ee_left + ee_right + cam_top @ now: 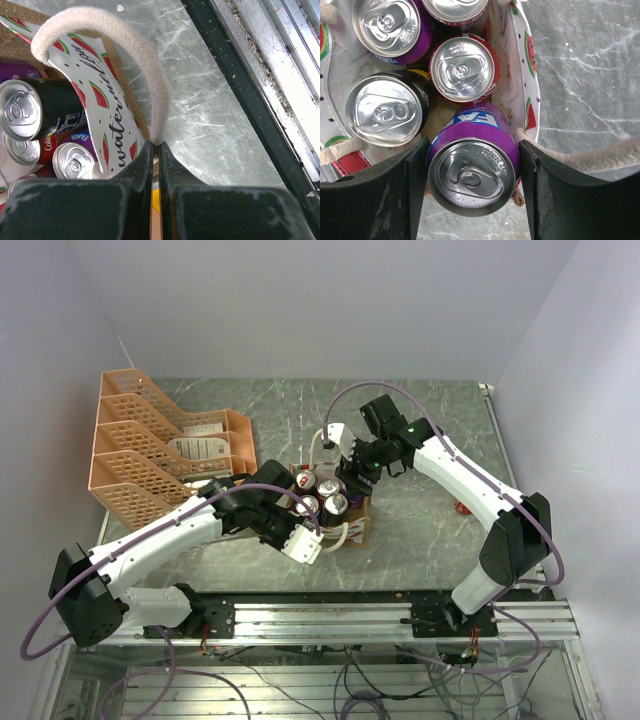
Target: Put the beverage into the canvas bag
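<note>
Right wrist: purple can (pixel 472 167) upright

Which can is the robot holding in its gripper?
The purple can between the fingers of the right gripper, at the edge of the canvas bag. The other cans stand free inside.

An orange rack (pixel 150 455) sits at the desk's (pixel 430 430) upper left. A bag (pixel 358 528) stands mid-frame; a red bit (pixel 462 506) lies right of it.
</note>
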`<state>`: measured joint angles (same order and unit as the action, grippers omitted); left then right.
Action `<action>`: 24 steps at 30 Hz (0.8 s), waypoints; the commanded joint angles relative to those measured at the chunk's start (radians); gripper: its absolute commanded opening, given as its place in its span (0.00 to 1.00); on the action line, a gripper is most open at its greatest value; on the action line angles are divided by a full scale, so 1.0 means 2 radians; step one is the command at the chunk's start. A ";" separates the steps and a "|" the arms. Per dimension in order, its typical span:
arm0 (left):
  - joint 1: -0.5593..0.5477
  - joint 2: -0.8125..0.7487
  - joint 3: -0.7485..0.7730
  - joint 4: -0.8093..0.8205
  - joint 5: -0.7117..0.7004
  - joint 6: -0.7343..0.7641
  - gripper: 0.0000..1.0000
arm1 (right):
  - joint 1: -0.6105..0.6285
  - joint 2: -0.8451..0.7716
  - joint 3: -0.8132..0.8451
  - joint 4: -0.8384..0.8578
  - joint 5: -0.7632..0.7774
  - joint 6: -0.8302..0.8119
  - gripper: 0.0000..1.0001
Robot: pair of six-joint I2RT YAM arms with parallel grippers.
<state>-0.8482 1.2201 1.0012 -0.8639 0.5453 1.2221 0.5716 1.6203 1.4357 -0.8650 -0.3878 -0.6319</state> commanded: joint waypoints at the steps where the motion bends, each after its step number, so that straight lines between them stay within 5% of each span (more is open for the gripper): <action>1: -0.006 -0.007 -0.003 0.011 0.012 -0.004 0.07 | 0.000 0.000 -0.003 0.033 0.014 -0.021 0.17; 24: -0.006 -0.006 -0.004 0.011 0.011 -0.003 0.07 | -0.001 0.015 -0.046 0.048 0.011 -0.059 0.41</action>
<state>-0.8482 1.2201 1.0008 -0.8639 0.5453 1.2221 0.5755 1.6520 1.3624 -0.8116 -0.3866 -0.7231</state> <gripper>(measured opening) 0.092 0.646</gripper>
